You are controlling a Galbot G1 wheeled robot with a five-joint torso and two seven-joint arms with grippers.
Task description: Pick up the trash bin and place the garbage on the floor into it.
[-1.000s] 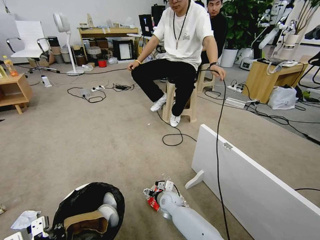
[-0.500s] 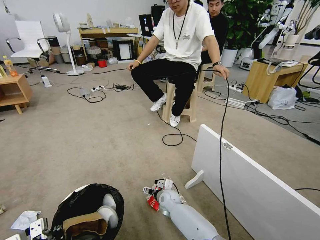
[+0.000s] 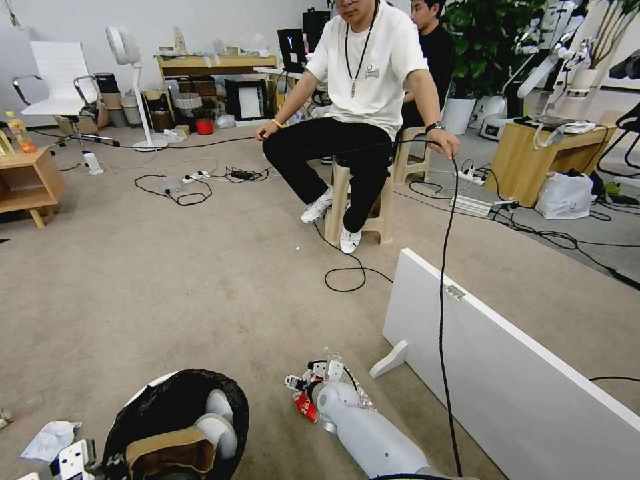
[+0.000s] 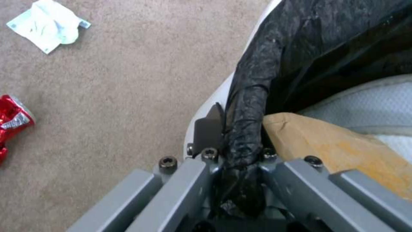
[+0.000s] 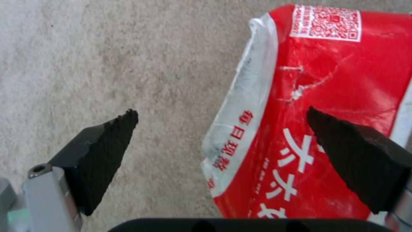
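The trash bin (image 3: 177, 427), white with a black bag liner, is at the lower left, and my left gripper (image 3: 73, 460) is shut on its rim (image 4: 240, 129). A brown paper bag (image 4: 334, 148) and rounded white objects lie inside. On the floor (image 3: 200, 280) beside the bin are a crumpled white tissue (image 3: 50, 439) and a crushed red piece (image 4: 11, 122). My right gripper (image 5: 221, 119) is open and low over the red-and-white snack packet (image 5: 334, 80). One fingertip (image 5: 356, 154) is above the packet and the other over bare carpet.
A white panel (image 3: 507, 373) on small feet stands to the right, with a black cable (image 3: 443, 300) hanging in front of it. A person sits on a stool (image 3: 367, 207) ahead. A low wooden table (image 3: 27, 180) is far left. Loose cables lie on the carpet.
My right gripper has eased slightly down and left over the snack packet. The bin and my left gripper have slipped a little toward the picture's lower edge.
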